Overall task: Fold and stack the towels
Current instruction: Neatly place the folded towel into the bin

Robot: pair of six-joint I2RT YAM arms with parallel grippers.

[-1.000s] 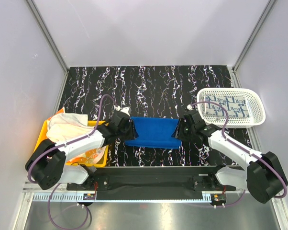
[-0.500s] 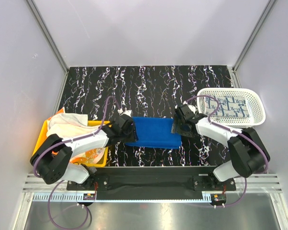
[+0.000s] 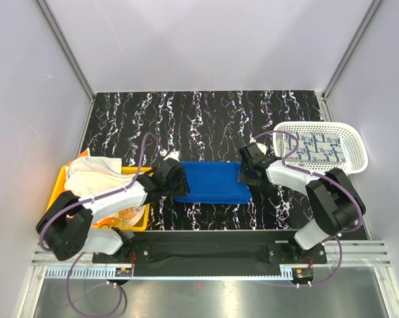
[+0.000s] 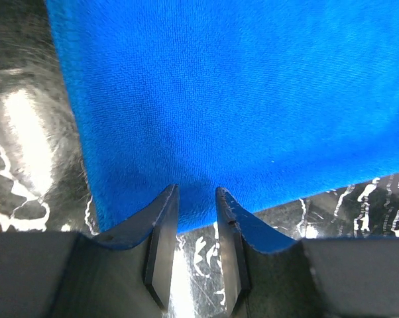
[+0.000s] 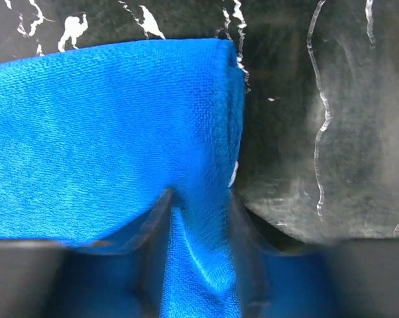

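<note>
1. Right hand: the fingers are a blur in the wrist view, but a ridge of the blue towel stands up between them. It's closing on the cloth at the towel's right end.
2. Left hand: the fingers are set narrow, with the towel's near edge lying between the tips. Whether they truly nip it, I cannot tell; bare bench shows through the gap lower down.
3. From above, both hands cover the towel's two ends, so its short edges are hidden. The middle lies flat on the bench, near-centre, between the arms.
4. Out to the left, a yellow bin sits at the bench's near-left edge. An off-white towel is heaped on top and an orange-patterned towel lies lower, partly behind the left arm.
5. Far right, a white basket carries a white-and-blue patterned towel, lying flat. A purple cable loops across its left part.
6. Pose: both arms reach low and inward from their bases, the wrists facing each other across the blue towel.
</note>
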